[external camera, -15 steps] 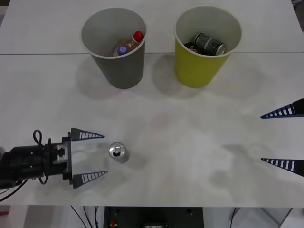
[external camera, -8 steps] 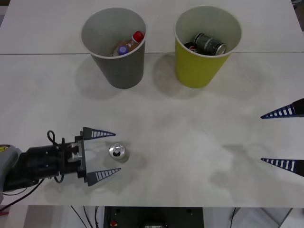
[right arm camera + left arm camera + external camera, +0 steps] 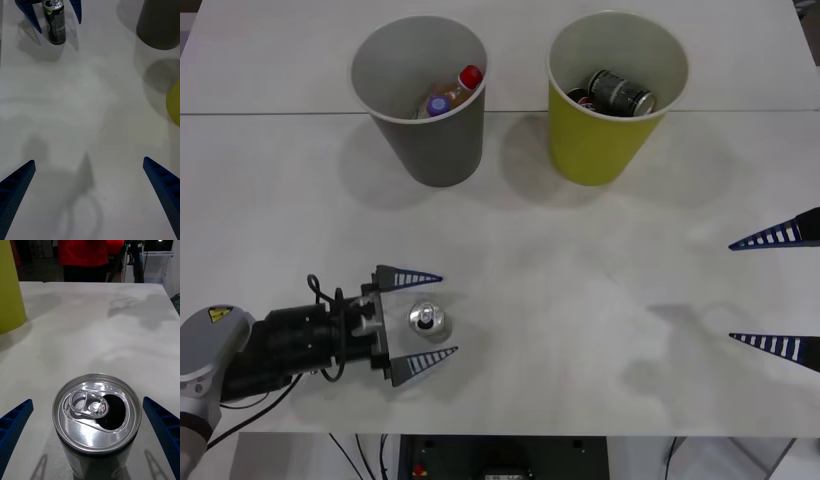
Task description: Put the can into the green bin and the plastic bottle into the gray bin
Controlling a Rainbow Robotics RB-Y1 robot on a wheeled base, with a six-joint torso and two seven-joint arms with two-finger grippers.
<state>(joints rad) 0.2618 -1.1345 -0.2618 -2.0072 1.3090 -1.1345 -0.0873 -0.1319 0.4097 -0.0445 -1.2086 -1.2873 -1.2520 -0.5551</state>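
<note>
- Silver-topped, the can [image 3: 427, 322] stands upright on the white table [image 3: 560, 290], near its front edge, between the spread fingers of the left gripper [image 3: 425, 324], untouched.
- The gray bin [image 3: 420, 98] and the yellow-green bin [image 3: 614, 95] stand side by side at the back.
- The right gripper [image 3: 778, 290] hovers at the right, fingers apart.

Blue ribbed tapered fingers [image 3: 409, 277], black wrist with looped cables, grey arm, yellow sticker

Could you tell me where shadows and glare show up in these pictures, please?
Front view: soft shadows beside the gray bin and yellow-green bin. Left wrist view: bright glare on the can top. Right wrist view: faint gripper shadows on the table.
</note>
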